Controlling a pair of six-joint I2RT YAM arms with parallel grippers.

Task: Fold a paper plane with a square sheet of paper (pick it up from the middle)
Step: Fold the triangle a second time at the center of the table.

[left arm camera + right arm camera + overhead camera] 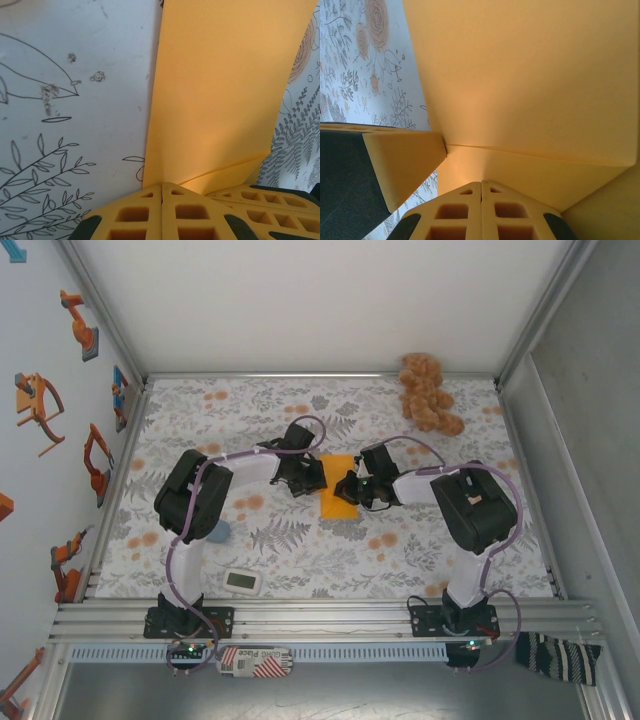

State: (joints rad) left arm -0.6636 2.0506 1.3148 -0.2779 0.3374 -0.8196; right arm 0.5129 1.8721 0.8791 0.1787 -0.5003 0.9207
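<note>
The square sheet of paper (338, 499) is bright orange and lies as a narrow folded rectangle in the middle of the flowered cloth (300, 545). My left gripper (318, 480) is at its left edge and my right gripper (351, 490) at its right edge, facing each other. In the left wrist view the paper (225, 90) shows a raised folded layer. The left gripper (162, 186) is shut, tips against the sheet's near corner. In the right wrist view the right gripper (481, 184) is shut, tips down on the paper (530, 75) below a crease. The paper plane is not formed.
A tan plush toy (429, 392) sits at the back right corner. A small white device (243, 582) lies near the front edge, and a blue object (219, 531) lies beside the left arm. A striped cloth (558, 656) hangs outside the front rail.
</note>
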